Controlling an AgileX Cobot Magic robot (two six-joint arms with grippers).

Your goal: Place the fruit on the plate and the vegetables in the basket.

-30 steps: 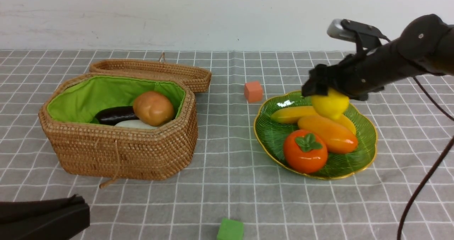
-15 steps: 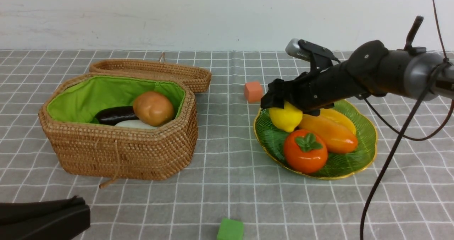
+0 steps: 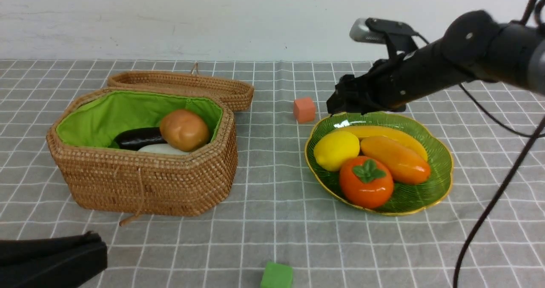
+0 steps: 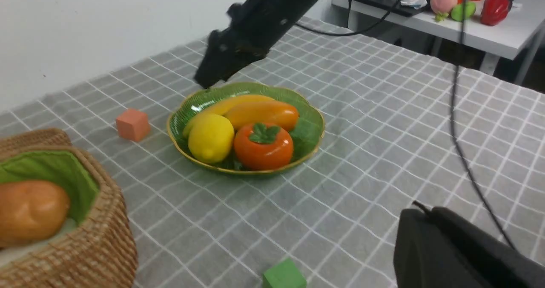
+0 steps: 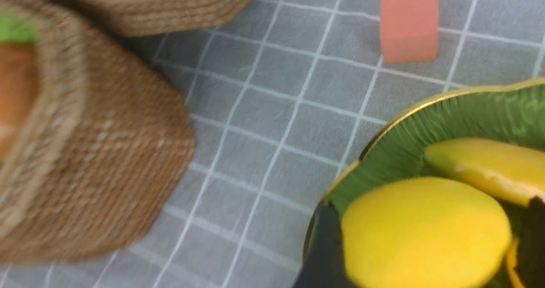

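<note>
Nearest the camera, the left gripper (image 3: 91,241) hangs in the air at about 8 o'clock of the scene, jaws closed on nothing, with a green cube (image 3: 276,275) near it at 6 o'clock. Farther in, the basket (image 3: 144,181) sits at 9 o'clock, lid thrown back, holding the potato (image 3: 184,130), the eggplant (image 3: 138,137) lying left-to-right and a sliver of white radish (image 3: 159,149). At 3 o'clock the plate (image 3: 438,181) carries the persimmon (image 3: 366,182) in front, the lemon (image 3: 336,150) at its 10 o'clock, the mango (image 3: 396,159) with its long axis running from 10 to 4 o'clock, and the banana (image 3: 383,132) behind it pointing the same way. The right gripper (image 3: 340,102) hangs over the plate's far rim, jaws apart and empty. An orange cube (image 3: 304,109) lies beside it.
</note>
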